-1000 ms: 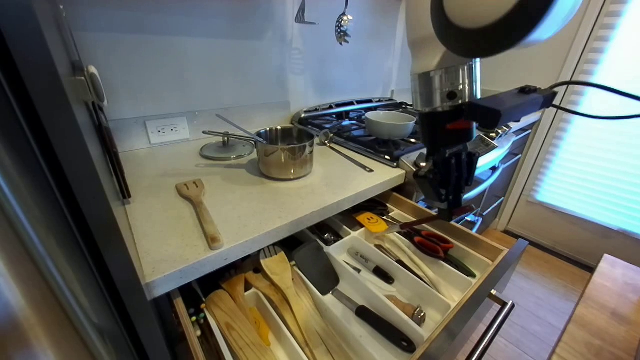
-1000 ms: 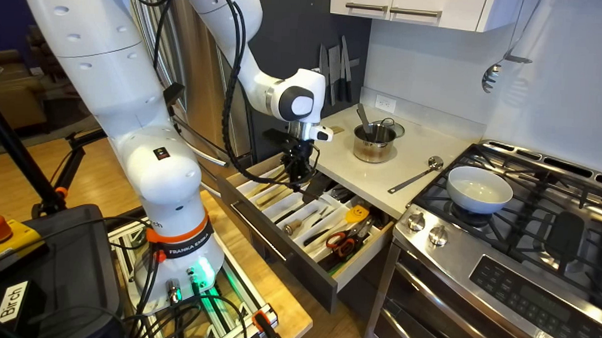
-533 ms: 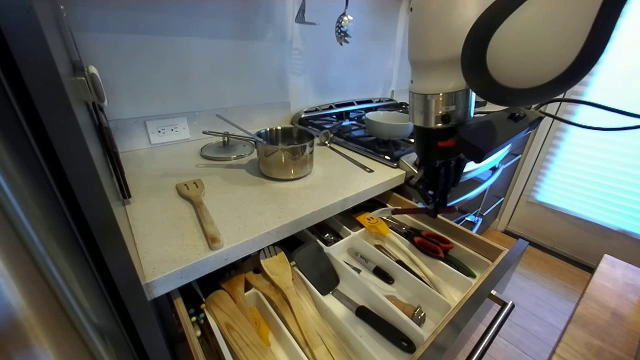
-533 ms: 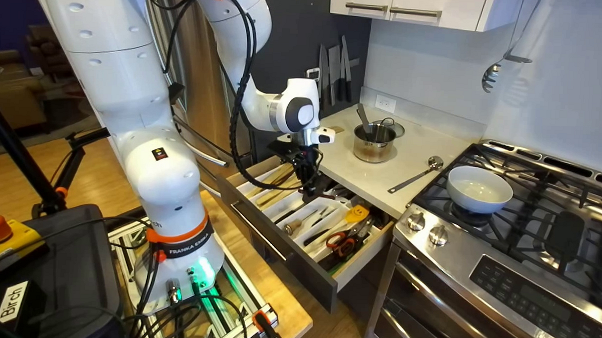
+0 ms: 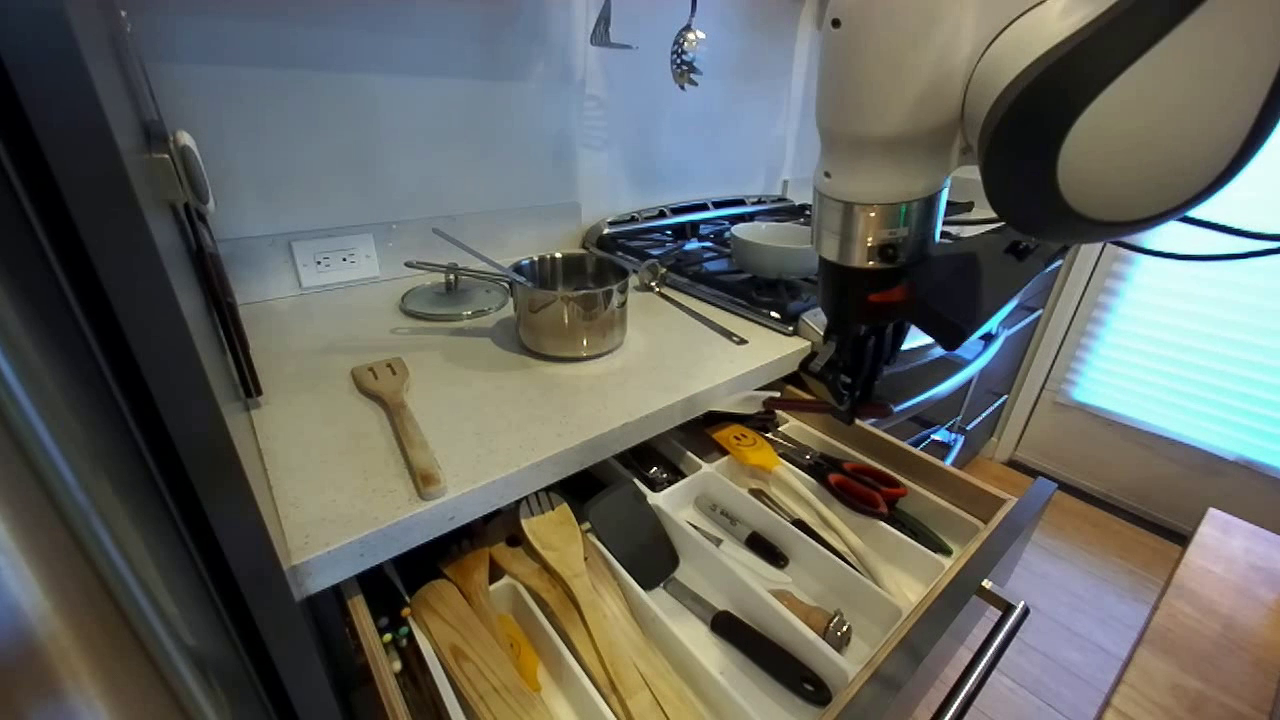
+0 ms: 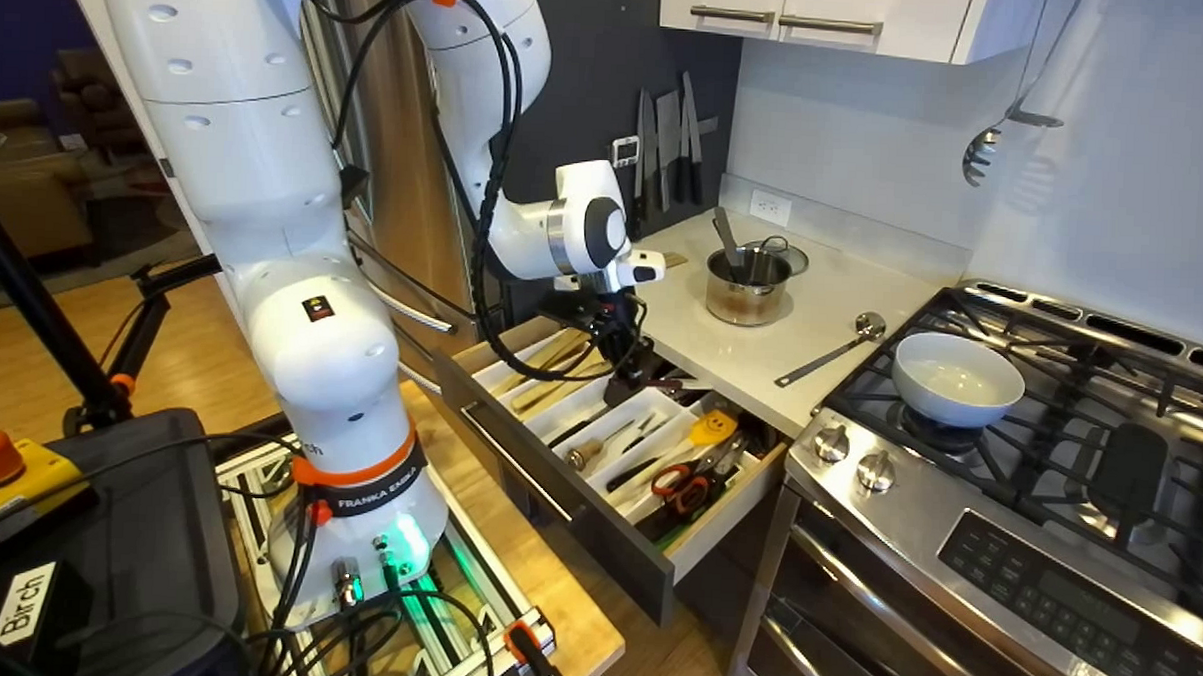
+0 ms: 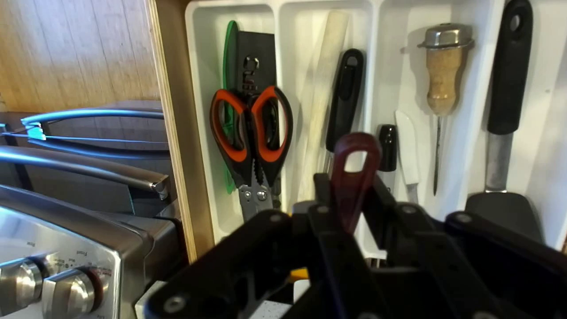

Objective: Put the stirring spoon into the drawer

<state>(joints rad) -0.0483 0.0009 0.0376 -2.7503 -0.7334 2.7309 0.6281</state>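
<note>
My gripper (image 5: 855, 408) is shut on the dark-red handle of a slim utensil (image 5: 795, 406) with a pale far end. In the wrist view the handle (image 7: 347, 189) sits between my gripper's fingers (image 7: 322, 188). I cannot tell whether this is the stirring spoon. It is over the back part of the open drawer (image 5: 925, 458), near the counter edge; contact cannot be told. My gripper (image 6: 630, 375) hides part of the handle in an exterior view. The drawer has light wood sides and a white organiser tray (image 7: 374, 88). A slim grey metal long-handled spoon (image 5: 705, 318) lies on the counter.
Orange-handled scissors (image 7: 252, 146), a black spatula (image 5: 760, 655) and wooden utensils (image 5: 565, 560) lie in the drawer. On the counter (image 5: 480, 400) stand a steel pot (image 5: 572, 315) and a wooden slotted spoon (image 5: 402, 425). A white bowl (image 6: 958, 380) is on the stove.
My gripper has moved with the red-handled utensil toward the counter edge, left and slightly up in an exterior view. The utensil's pale end moved the same way. The drawer has not moved.
</note>
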